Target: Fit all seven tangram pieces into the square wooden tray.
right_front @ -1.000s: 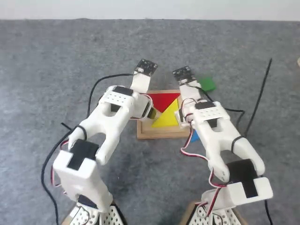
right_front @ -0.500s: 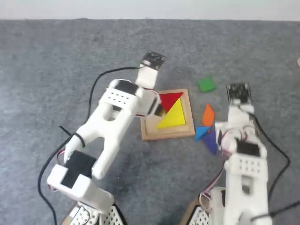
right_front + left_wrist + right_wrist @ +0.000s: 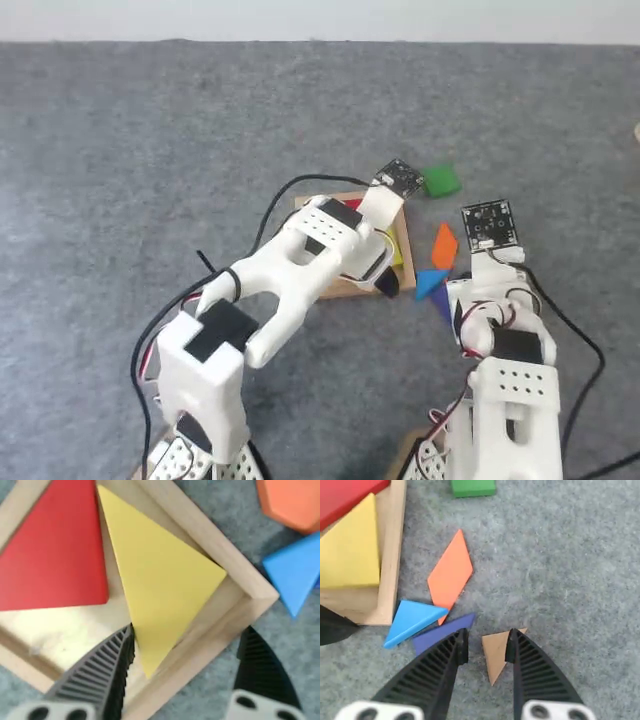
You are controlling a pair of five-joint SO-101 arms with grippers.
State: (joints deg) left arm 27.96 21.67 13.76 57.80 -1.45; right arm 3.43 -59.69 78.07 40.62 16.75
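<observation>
The square wooden tray holds a red triangle and a yellow triangle. My left gripper is open and straddles the tray's near right corner wall. To the right of the tray lie a green square, an orange parallelogram, a blue triangle and a dark purple triangle. My right gripper is narrowly open, low over the carpet, with a small tan triangle between its fingers.
Grey carpet covers the table. The left arm stretches across the tray and hides most of it in the high view. The right arm stands close beside the loose pieces. Bare carpet lies at the far side and far left.
The left arm has swung right across the tray to its near right corner. The right arm has pulled back from the tray and risen over the loose pieces.
</observation>
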